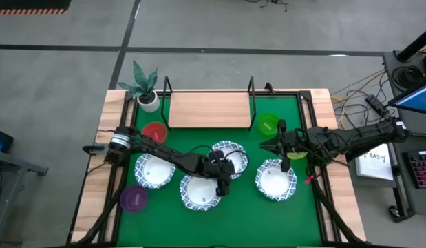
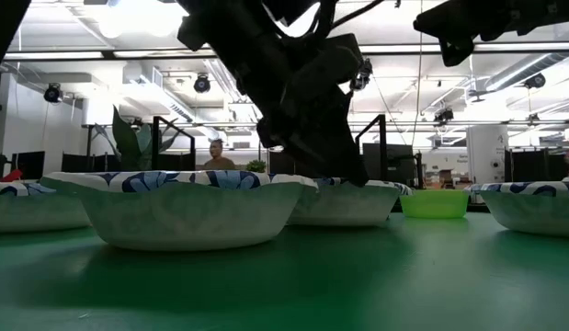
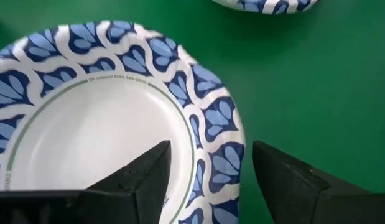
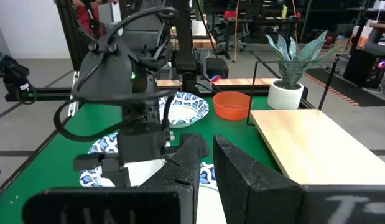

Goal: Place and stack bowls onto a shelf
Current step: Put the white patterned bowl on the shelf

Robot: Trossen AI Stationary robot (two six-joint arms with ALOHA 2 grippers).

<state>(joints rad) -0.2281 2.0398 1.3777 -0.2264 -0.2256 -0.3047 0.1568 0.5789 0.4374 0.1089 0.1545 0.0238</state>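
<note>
Fingers of the left gripper [image 3: 208,180] stand spread astride the rim of a blue-patterned bowl [image 3: 92,130] on the green mat [image 1: 240,213]. The right gripper [image 1: 262,145], fingers almost together and empty, hovers beside the green bowl [image 1: 268,124] near the shelf [image 1: 207,110].

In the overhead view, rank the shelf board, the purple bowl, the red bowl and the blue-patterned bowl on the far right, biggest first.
1. Shelf board, clearly largest.
2. Blue-patterned bowl on the far right.
3. Purple bowl and red bowl: they look about alike, and the left arm covers part of the red one, so I won't rank them.
</note>
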